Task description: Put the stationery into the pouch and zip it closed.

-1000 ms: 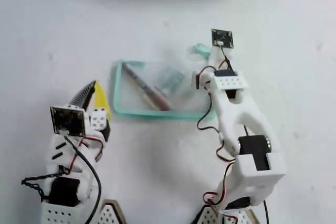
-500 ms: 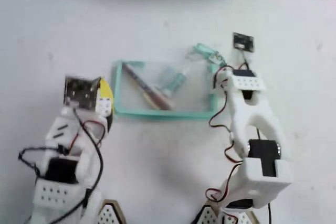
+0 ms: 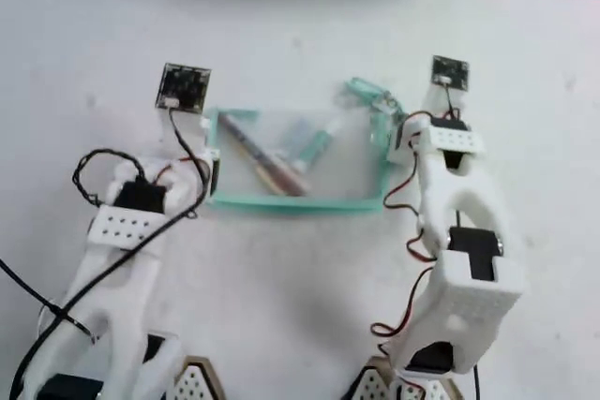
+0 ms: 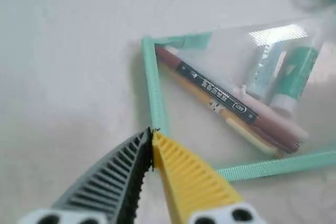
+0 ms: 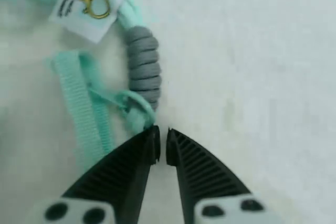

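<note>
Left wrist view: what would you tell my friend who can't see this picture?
The left gripper, one finger grey and one yellow, is shut with its tips at the green edge of a clear pouch on a white table. Inside the pouch lie a dark red pen and a green tube.

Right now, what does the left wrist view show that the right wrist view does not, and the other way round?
Left wrist view: inside the clear pouch, a dark red pen and a green-capped tube. The left gripper, jaws together, sits at the pouch's teal edge.
Right wrist view: a grey cord pull and a white tag with a gold clasp. The right gripper, jaws a narrow gap apart, is beside a teal loop.
Both: teal trim of the pouch and the white table.
</note>
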